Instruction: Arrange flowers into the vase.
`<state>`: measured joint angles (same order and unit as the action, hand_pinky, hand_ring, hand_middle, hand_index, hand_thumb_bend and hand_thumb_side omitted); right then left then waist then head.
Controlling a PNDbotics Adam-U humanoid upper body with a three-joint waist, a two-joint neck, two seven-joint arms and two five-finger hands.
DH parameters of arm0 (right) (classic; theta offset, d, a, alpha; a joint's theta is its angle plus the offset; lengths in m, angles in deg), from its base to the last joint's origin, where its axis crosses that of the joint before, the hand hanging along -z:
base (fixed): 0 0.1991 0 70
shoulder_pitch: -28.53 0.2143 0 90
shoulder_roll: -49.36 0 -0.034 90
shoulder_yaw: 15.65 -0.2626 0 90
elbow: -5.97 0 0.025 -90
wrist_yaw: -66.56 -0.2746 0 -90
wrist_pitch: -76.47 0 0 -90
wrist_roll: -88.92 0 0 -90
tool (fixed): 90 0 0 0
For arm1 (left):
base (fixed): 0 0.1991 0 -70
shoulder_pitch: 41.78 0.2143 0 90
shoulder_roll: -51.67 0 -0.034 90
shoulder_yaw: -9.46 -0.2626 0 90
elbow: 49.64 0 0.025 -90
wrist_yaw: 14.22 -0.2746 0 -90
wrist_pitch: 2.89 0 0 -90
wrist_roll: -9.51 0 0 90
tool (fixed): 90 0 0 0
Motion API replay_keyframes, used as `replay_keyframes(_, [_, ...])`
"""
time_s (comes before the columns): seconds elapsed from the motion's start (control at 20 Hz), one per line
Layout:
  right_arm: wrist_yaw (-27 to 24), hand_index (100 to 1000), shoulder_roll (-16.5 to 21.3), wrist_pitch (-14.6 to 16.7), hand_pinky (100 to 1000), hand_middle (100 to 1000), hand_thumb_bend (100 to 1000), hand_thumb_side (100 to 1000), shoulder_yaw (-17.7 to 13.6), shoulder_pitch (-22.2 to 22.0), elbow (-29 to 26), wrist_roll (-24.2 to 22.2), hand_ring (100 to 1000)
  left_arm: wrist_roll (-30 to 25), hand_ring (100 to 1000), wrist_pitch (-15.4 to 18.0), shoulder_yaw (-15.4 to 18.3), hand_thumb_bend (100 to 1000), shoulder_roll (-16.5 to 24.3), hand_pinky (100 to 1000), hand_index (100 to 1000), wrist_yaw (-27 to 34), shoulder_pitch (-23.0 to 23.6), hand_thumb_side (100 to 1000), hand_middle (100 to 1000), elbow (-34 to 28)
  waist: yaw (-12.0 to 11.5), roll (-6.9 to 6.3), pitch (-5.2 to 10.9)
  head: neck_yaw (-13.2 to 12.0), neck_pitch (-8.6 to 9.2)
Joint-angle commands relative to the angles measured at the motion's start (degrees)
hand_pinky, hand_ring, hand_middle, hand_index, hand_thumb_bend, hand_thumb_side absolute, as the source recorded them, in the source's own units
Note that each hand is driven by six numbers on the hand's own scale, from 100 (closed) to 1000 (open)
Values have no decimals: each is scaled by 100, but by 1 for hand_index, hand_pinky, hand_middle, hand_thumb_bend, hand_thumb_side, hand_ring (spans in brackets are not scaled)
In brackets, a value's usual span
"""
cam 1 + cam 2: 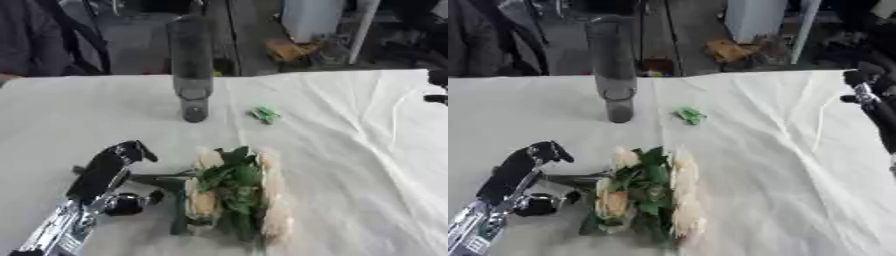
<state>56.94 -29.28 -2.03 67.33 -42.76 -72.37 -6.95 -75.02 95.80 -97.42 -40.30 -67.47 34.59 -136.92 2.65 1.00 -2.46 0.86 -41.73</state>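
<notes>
A tall dark grey vase (192, 70) stands upright at the back middle of the white-clothed table (350, 150). A bunch of cream and peach flowers (234, 192) with green leaves lies flat at the front middle, its dark stems (156, 178) pointing left. My left hand (105, 172) rests on the cloth at the stem ends, open, with the stems running into the gap between its fingers and thumb (131, 204). My right hand (866, 87) hovers at the far right edge, well away from the flowers.
A small green leaf scrap (265, 114) lies on the cloth right of the vase. Behind the far table edge are a person in dark clothes (35, 40) at the left, a white bin (311, 17) and floor clutter. The cloth is creased at the right.
</notes>
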Motion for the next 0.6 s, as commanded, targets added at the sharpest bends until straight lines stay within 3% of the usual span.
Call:
replay_keyframes(0.05, [-10,779,105,12,753,806,100,605,-33,110,-88,0,896,8,593,19,28,675,-17,697,662,-49,-118,100,583,2,10,12,39,17,13])
replay_keyframes(0.6, [-13,779,99,10,754,806,100,607,-27,119,-83,-4,896,-59,578,-12,40,693,-174,695,656,-157,-225,100,573,262,23,12,31,37,22])
